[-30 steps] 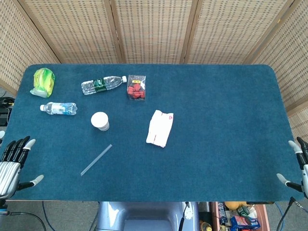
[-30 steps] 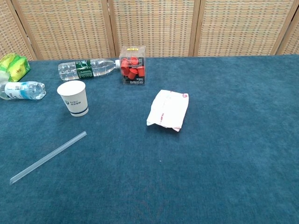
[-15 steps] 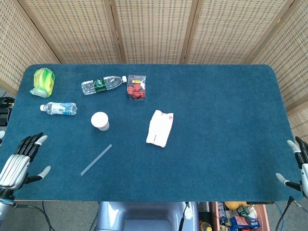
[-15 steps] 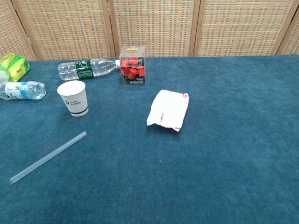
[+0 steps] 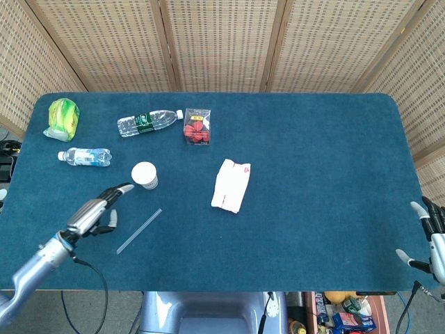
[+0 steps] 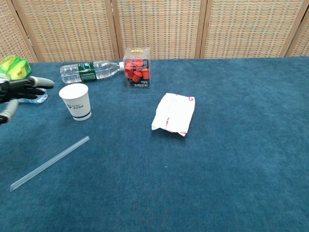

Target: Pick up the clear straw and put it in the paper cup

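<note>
The clear plastic straw (image 5: 139, 231) lies flat and slantwise on the dark blue felt-covered table (image 5: 313, 160), apart from the white paper cup (image 5: 144, 175) standing upright just beyond its far end; the cup carries a blue band and a small printed mark too small to read. The left hand (image 5: 97, 210) hovers just beside the straw and cup with its fingers spread and empty. The right hand (image 5: 432, 240) is cut off at the table's near right corner, fingers apart and empty.

Behind, a clear bottle with a green label (image 5: 148, 122) and a clear bottle with a blue label (image 5: 85, 156) lie on their sides, lettering illegible.
</note>
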Controlling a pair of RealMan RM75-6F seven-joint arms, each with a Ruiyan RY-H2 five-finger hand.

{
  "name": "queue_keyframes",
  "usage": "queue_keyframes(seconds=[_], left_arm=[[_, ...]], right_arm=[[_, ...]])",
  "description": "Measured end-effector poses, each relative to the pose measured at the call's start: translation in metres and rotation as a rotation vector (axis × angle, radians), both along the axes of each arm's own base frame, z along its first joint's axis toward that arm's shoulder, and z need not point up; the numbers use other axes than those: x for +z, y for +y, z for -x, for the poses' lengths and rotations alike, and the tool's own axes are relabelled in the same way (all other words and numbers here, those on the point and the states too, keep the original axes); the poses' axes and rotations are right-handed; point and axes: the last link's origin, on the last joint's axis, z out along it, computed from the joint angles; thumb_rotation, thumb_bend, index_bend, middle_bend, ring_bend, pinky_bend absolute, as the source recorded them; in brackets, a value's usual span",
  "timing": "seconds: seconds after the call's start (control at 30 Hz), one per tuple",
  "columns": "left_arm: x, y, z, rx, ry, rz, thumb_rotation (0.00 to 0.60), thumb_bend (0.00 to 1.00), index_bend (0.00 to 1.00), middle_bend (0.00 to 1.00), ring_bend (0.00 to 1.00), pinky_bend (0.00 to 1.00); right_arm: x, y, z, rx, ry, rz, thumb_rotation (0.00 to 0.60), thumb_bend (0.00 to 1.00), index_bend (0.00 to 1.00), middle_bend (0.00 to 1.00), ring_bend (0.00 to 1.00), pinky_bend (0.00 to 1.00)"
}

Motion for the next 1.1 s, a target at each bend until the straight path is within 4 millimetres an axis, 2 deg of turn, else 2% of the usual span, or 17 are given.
queue_keyframes(seconds=[0.1, 0.27, 0.43, 0.87, 1.1], left_arm=[[-0.022, 0.005, -0.013, -0.017, -0.017, 0.054, 0.600, 0.86, 0.00, 0.00, 0.00, 0.00], [-0.043, 0.005, -0.021, -0.011, -0.031, 0.104, 0.600, 0.86, 0.00, 0.00, 0.00, 0.00], [-0.051, 0.004, -0.021, 0.028, -0.054, 0.116, 0.600, 0.90, 0.00, 0.00, 0.00, 0.00], [-0.084, -0.005, -0.023, 0.086, -0.083, 0.197, 0.600, 0.90, 0.00, 0.00, 0.00, 0.00], [-0.090, -0.008, -0.025, 0.079, -0.087, 0.221, 0.600, 0.90, 0.00, 0.00, 0.00, 0.00]], right_arm=[[0.000, -0.001, 0.001, -0.007, 0.000, -0.002, 0.600, 0.00, 0.00, 0.00, 0.00, 0.00], [0.000, -0.001, 0.002, -0.009, -0.004, -0.003, 0.600, 0.00, 0.00, 0.00, 0.00, 0.00], [0.002, -0.001, 0.003, -0.009, -0.010, 0.000, 0.600, 0.00, 0.00, 0.00, 0.00, 0.00], [0.001, 0.000, 0.003, -0.009, -0.010, -0.008, 0.600, 0.00, 0.00, 0.00, 0.00, 0.00], [0.000, -0.001, 0.003, -0.009, -0.009, -0.011, 0.600, 0.00, 0.00, 0.00, 0.00, 0.00]])
